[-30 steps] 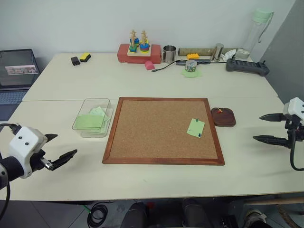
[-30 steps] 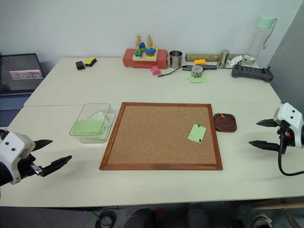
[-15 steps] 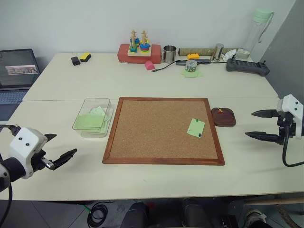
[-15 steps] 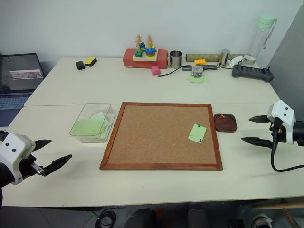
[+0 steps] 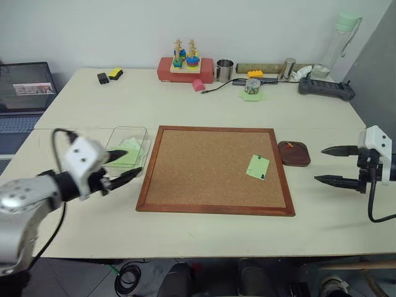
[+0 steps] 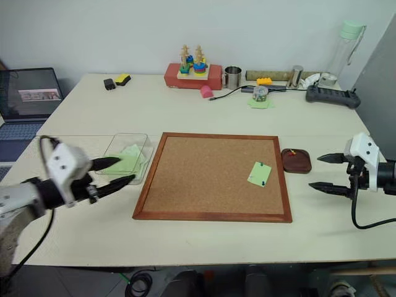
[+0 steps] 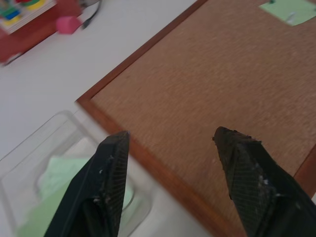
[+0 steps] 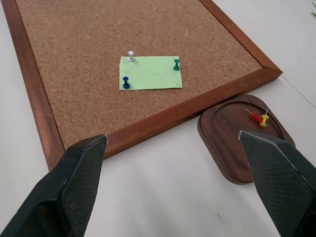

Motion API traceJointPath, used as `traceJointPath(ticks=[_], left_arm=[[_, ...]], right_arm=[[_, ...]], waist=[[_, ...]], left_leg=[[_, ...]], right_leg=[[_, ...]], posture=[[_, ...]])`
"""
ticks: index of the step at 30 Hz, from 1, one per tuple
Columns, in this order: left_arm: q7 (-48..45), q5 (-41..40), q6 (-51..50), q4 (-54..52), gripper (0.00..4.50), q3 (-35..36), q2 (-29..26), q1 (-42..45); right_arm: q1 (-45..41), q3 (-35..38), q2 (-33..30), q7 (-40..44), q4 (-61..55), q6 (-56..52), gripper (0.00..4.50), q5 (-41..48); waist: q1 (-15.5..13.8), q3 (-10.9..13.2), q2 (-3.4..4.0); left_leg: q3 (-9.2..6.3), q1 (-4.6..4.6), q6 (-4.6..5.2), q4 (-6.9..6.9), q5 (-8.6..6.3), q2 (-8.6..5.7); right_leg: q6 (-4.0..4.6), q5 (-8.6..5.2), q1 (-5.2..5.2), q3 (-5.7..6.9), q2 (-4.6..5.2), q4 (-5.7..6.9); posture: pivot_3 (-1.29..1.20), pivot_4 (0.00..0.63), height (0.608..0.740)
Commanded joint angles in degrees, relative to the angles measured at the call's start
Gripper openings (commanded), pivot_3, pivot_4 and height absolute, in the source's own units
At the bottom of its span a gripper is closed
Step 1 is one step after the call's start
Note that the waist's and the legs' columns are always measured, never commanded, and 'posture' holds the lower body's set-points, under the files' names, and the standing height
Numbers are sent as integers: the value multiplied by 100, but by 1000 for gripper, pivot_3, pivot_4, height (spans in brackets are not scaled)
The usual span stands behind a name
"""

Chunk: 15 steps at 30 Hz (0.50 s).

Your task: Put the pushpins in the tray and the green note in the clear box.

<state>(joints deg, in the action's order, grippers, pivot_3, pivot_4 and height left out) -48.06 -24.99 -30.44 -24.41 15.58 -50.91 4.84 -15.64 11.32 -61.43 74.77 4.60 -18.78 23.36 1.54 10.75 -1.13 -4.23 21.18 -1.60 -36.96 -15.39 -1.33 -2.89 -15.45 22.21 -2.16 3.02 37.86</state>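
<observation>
The green note (image 8: pixel 150 72) lies on the cork board, held by three pushpins: white (image 8: pixel 131 55), blue (image 8: pixel 126 83) and green (image 8: pixel 176 64). The dark brown tray (image 8: pixel 232 148) sits just off the board's right edge, with a red and a yellow pushpin (image 8: pixel 260 118) in it. My right gripper (image 5: pixel 319 164) hovers open to the right of the tray (image 5: pixel 294 153), pointing at it. The clear box (image 5: pixel 127 137) stands left of the board with pale green paper inside. My left gripper (image 5: pixel 131 163) is open over its near right corner, with nothing between the fingers.
The framed cork board (image 5: pixel 204 167) fills the table's middle. Along the back edge stand a red block with a stacking toy (image 5: pixel 184 62), a metal cup (image 5: pixel 224 70), a bottle (image 5: pixel 339 43) and a black controller (image 5: pixel 326 88). A laptop (image 5: pixel 25 93) sits far left.
My left arm swung in from the table's near left to the clear box, its fingers drawing somewhat closer together. My right gripper shifted slightly left toward the tray.
</observation>
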Motion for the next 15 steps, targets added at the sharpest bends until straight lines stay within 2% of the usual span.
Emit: traceJointPath(ticks=[1,7,11,15], left_arm=[[138,45,-152,-142,2074,-808,335,649],[366,457,-47,550,876,-2064,1322,1552],[450,470,155,1284,145,-2335,2092,1900],[403,798,711,2196,61,-2648,2709,2245]], right_arm=[[176,303,24,-133,-556,-223,4500,244],[132,201,359,-490,-1169,-516,4500,491],[-167,-120,718,-759,-1192,-511,4500,366],[-594,-611,1242,-985,-868,-355,4500,89]], waist=[[9,0,0],[13,0,0],[12,1,-3],[12,3,-8]], left_leg=[[-1,0,0,0,0,0],[1,-1,0,-3,0,1],[0,0,0,-8,1,-2],[0,0,-1,-13,1,-2]], right_leg=[[0,0,0,2,-3,3],[-3,2,1,-2,-25,8],[-9,5,-2,-5,-29,9],[-11,7,-1,-4,-30,9]], posture=[[0,150,740],[0,150,740],[0,150,740],[0,150,740]])
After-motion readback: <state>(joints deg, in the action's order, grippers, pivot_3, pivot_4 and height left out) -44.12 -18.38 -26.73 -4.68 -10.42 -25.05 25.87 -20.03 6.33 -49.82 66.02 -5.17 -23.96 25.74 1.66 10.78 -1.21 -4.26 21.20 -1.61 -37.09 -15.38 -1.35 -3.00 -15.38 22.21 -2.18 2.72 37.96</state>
